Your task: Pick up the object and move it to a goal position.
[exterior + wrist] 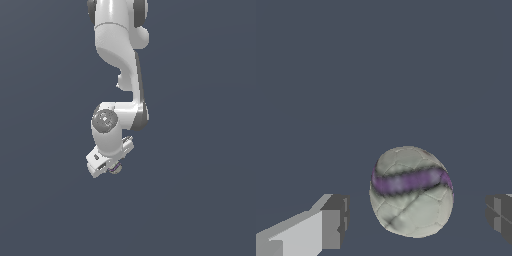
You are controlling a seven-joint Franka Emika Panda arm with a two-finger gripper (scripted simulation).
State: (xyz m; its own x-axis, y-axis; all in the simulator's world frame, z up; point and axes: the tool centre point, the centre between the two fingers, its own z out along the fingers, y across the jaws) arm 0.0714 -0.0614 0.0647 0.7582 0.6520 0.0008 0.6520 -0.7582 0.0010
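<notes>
The ball (411, 191), greyish-beige and mottled with a purple band running across it, sits in the lower middle of the wrist view, in the gap between the two fingers of the gripper (416, 220). One finger (331, 225), a light grey block with a darker pad at its tip, reaches in from the lower left of that frame; the other shows only as a dark grey pad at the lower right edge. Clear gaps of plain background show on both sides of the ball, so the fingers stand apart and neither pad touches it. In the exterior view the ball (116, 169) appears only as a tiny greyish spot with a hint of purple, just below the centre of the frame, tucked right at the lower end of the white gripper (112, 167), which is tilted and points down toward the lower left. Above it the white arm (120, 65) with its dark joints climbs to the top edge of the frame. Everything is set against a uniform dark blue-grey background; whether the ball rests on a surface cannot be told.
</notes>
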